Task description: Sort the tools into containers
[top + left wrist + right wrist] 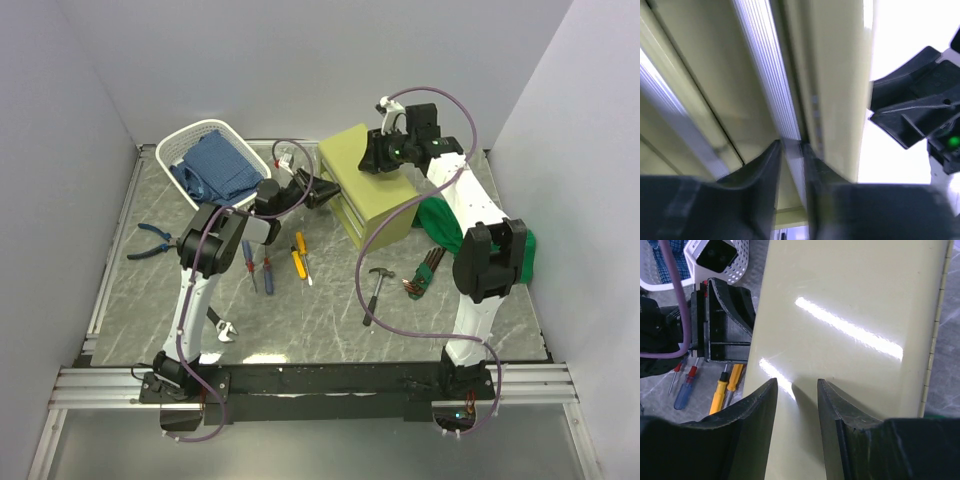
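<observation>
Sorting progress: nothing is sitting in a container yet, as far as the views show; every tool is lying on the table (pixel 300 335).
Step in hand: judging by the grip, a drawer is being opened; I cannot tell whether it is sliding out yet.
Left gripper (pixel 791 162): its fingers are pinching narrow on a silver handle (pixel 769 75) of the chest (pixel 835 75).
Right gripper (pixel 796 390): its fingers are standing slightly apart and holding nothing. The tips are resting on the chest top, probably bracing it.
Screwdrivers (pixel 268 268): lying near the left fingers, on the side toward the arm bases.
Pliers (pixel 150 240): lying well apart from both pairs of fingers, out beyond the left arm.
Wrench (pixel 226 330): lying well apart from the fingers, close to the left arm's base.
Hammer (pixel 376 290) and hex keys (pixel 422 272): lying well apart from the right fingers, back toward its base.
Basket (pixel 185 133): sitting beyond the left fingers and holding only a blue cloth (pixel 220 165).
Green cloth (pixel 440 222): lying beside the chest, under the right arm.
Remaining: all tools are waiting to be placed.
Writing: no brand, label or text is showing clearly enough to read.
</observation>
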Action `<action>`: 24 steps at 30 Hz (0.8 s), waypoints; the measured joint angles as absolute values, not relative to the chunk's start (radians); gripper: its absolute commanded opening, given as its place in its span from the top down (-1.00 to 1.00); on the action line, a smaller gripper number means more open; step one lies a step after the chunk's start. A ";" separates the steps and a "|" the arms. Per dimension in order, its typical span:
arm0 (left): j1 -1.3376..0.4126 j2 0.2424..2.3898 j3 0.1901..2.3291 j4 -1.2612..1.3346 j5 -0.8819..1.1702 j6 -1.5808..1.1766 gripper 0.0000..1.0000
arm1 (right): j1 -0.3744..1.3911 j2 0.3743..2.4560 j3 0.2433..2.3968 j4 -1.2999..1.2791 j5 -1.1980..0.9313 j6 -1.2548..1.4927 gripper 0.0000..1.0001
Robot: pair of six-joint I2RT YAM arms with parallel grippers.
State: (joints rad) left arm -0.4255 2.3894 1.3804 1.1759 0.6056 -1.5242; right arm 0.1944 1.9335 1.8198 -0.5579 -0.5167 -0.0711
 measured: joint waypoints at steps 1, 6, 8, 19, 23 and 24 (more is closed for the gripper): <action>-0.426 2.394 1.390 1.185 0.607 -1.526 0.69 | 0.196 1.934 1.816 -0.552 -0.516 -0.072 0.07; -0.430 2.398 1.390 1.201 0.597 -1.543 0.98 | 0.202 1.934 1.812 -0.541 -0.515 -0.072 0.07; -0.431 2.390 1.363 1.220 0.576 -1.552 0.98 | 0.202 1.934 1.813 -0.542 -0.515 -0.072 0.07; -0.313 2.185 1.083 1.191 0.682 -1.501 0.98 | 0.199 1.953 1.832 -0.540 -0.525 -0.072 0.07; -0.280 2.121 1.038 1.113 0.729 -1.448 0.98 | 0.192 1.974 1.855 -0.533 -0.537 -0.072 0.07; -0.275 2.112 1.034 1.098 0.735 -1.437 0.98 | 0.192 1.978 1.861 -0.532 -0.540 -0.072 0.07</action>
